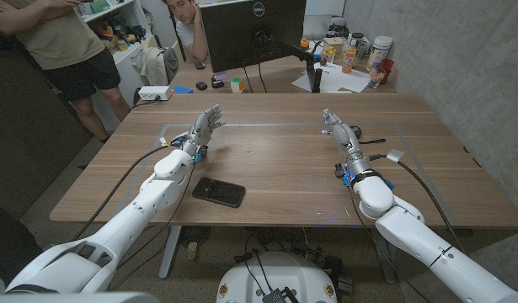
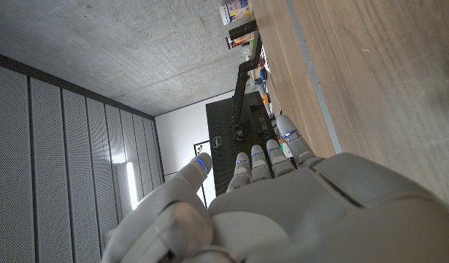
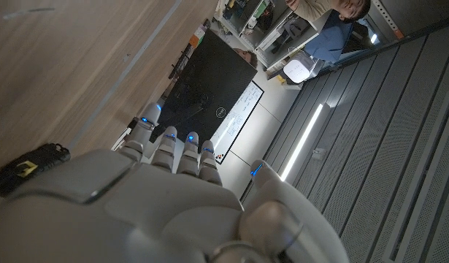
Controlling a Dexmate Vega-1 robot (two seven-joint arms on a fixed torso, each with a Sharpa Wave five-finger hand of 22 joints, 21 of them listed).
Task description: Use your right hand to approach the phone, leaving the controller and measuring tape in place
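— Both hands held nothing, fingers apart; where was the phone (image 1: 218,192)?

— Close beside your left arm, well apart from the right hand (image 1: 337,125). You had not begun the approach; I judged you must reach across.

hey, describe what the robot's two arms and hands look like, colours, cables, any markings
Both arms are glossy white rounded shells. The left hand and right hand are light grey and jointed, with small blue lights glowing on the fingertips in the wrist views. Blue fittings sit at each wrist, with a black band on the right wrist. Black cables run along both forearms.
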